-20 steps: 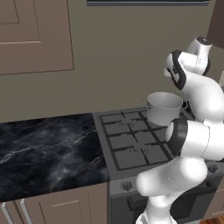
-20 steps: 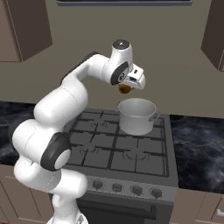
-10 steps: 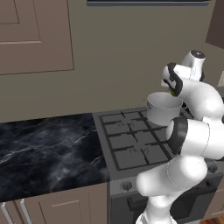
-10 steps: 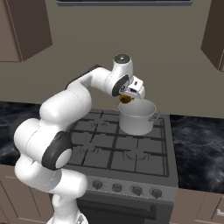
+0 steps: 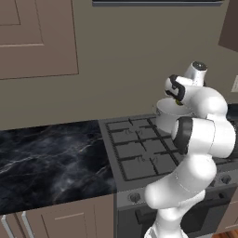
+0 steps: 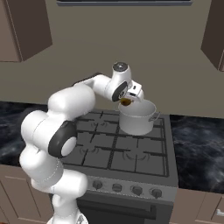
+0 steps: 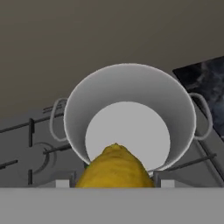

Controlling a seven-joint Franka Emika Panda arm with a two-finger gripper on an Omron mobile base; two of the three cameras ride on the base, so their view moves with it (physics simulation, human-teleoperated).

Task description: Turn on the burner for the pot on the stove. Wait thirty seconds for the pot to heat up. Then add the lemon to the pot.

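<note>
The steel pot (image 6: 137,120) stands on the back right burner of the stove (image 6: 127,153), and it also shows behind my arm (image 5: 166,114). My gripper (image 6: 126,101) hangs just over the pot's left rim, shut on the yellow-orange lemon (image 6: 126,102). In the hand view the lemon (image 7: 114,168) sits at the bottom between my fingers, with the open pot (image 7: 131,109) right beyond it, its inside bare. The burner under the pot is hidden. Near my hand a trace of the lemon (image 5: 178,101) peeks out.
Black marble counter (image 5: 46,155) lies left of the stove and more counter (image 6: 197,144) lies right of it. Front knobs (image 6: 127,189) line the stove's face. Wall cabinets (image 5: 37,37) hang above, and a hood edge (image 6: 122,2) is over the stove.
My gripper has come down and toward the pot with the lemon, from well above it to just over its rim. The pot has stayed put.
</note>
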